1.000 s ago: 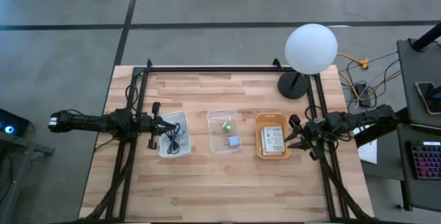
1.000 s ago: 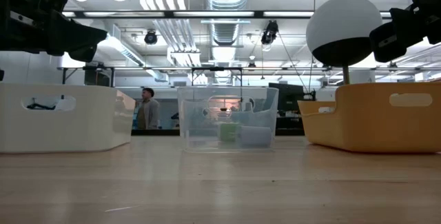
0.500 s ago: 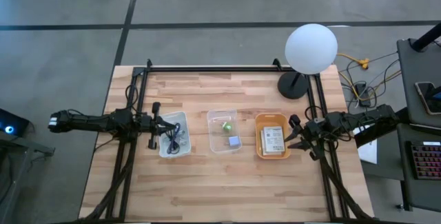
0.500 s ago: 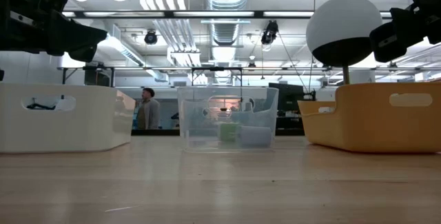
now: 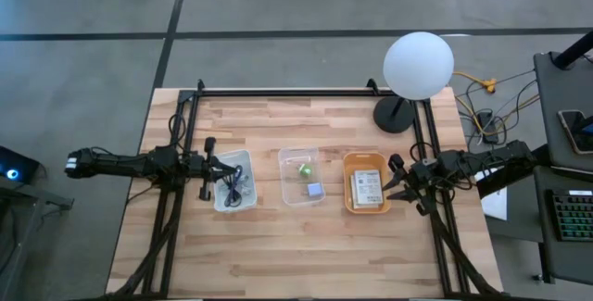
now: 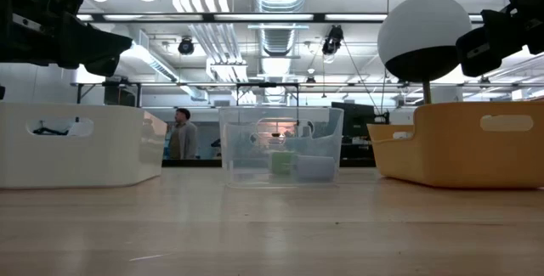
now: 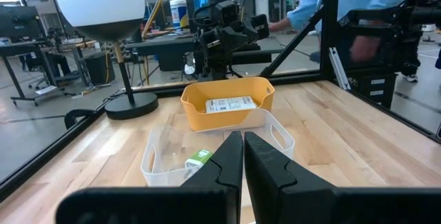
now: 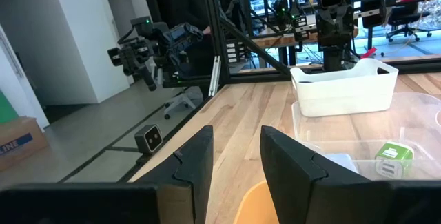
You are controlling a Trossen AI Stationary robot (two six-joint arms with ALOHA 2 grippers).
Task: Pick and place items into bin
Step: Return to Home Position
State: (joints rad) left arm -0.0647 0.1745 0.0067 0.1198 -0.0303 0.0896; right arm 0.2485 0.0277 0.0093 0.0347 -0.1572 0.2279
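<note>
Two dark arms wait at opposite ends of the wooden counter. The left hand, fingers pinched together and empty, sits at the outer edge of the white bin, which holds a coiled black cable. The right hand, fingers parted and empty, hovers just beside the yellow bin, where white card reader boxes lie. A green cube and a lavender piece rest in the clear bin between.

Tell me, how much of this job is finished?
Nearly. Done: white boxes in the yellow bin, black cables in the white bin, green cube and lavender cube in the clear bin. In hand: nothing; left gripper shut, right gripper open, both beside the bins. Left: no loose item shows on the table.
</note>
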